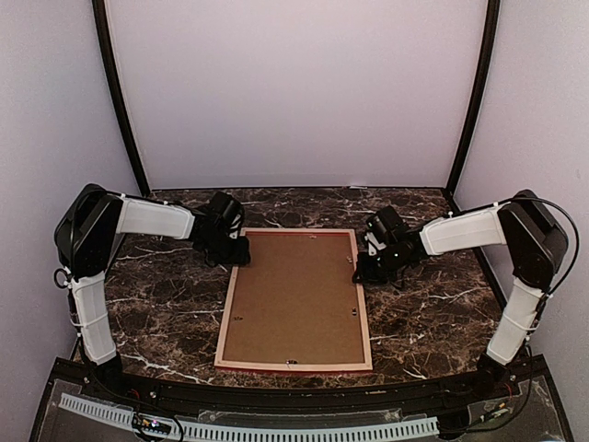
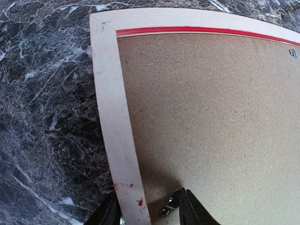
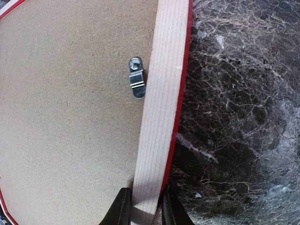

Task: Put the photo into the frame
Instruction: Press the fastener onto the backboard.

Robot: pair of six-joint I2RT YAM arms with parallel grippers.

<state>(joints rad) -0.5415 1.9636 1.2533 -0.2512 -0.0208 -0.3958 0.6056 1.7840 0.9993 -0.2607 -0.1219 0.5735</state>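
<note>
Right tool [image 3: 145, 194] tight on pale grained wood rail of frame [image 3: 161, 93]; left tool [image 2: 147, 199] agape astride opposite rail.

Matt pale-wood frame [image 2: 112, 117] w/ rough fibreboard backing [image 2: 211, 131], glossy marble-look table [image 2: 42, 140].

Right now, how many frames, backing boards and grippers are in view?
frame: 1
board: 1
grippers: 2, the left gripper and the right gripper
Total: 4
</note>
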